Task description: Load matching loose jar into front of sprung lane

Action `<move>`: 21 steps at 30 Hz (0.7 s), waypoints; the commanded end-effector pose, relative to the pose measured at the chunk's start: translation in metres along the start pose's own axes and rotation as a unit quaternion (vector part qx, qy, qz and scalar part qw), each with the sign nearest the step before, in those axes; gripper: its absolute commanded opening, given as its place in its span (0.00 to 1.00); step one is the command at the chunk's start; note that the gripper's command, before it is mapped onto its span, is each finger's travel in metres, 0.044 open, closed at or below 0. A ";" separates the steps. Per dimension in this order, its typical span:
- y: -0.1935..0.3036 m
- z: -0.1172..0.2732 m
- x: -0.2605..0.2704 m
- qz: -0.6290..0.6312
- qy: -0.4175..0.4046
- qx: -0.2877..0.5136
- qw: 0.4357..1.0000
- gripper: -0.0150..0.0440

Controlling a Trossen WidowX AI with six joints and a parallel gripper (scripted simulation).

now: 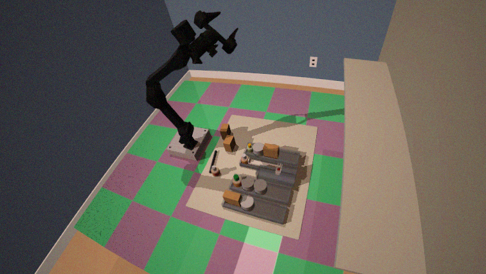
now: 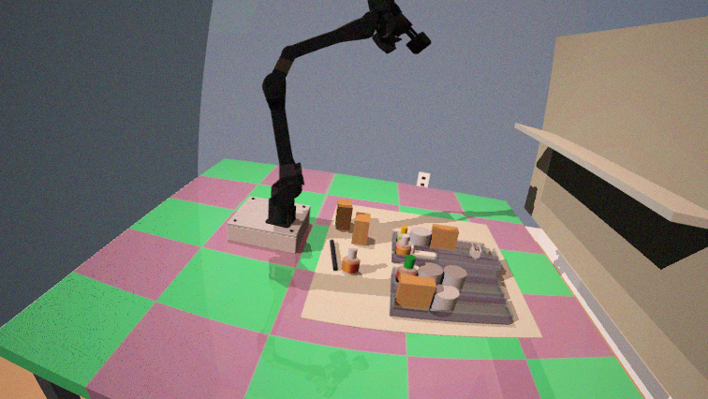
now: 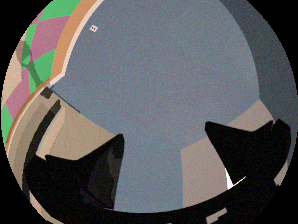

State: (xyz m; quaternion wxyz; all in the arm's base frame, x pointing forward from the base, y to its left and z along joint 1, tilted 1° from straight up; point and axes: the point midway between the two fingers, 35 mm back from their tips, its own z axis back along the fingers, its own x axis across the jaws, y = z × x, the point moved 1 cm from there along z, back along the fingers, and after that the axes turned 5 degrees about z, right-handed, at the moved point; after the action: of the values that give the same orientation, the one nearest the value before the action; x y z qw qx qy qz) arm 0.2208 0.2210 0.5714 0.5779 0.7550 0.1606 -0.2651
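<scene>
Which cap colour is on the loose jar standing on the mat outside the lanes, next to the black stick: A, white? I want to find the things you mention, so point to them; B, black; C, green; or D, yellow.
A: the loose jar [image 1: 215, 171] [image 2: 350, 264] beside the black stick [image 1: 213, 161] [image 2: 333, 255] has a whitish cap over its orange-brown body.
</scene>
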 end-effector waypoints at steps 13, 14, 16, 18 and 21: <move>-0.047 0.107 0.235 -0.491 -0.350 0.198 0.773 1.00; -0.053 0.118 0.245 -0.512 -0.366 0.214 0.747 1.00; -0.067 0.141 0.264 -0.551 -0.395 0.248 0.692 1.00; -0.082 0.165 0.281 -0.585 -0.421 0.282 0.633 1.00; -0.106 0.201 0.301 -0.630 -0.453 0.336 0.533 1.00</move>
State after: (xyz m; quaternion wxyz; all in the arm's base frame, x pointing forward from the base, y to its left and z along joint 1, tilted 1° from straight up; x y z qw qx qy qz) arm 0.3671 0.0728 0.3199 0.0815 0.4478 0.2273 -0.8609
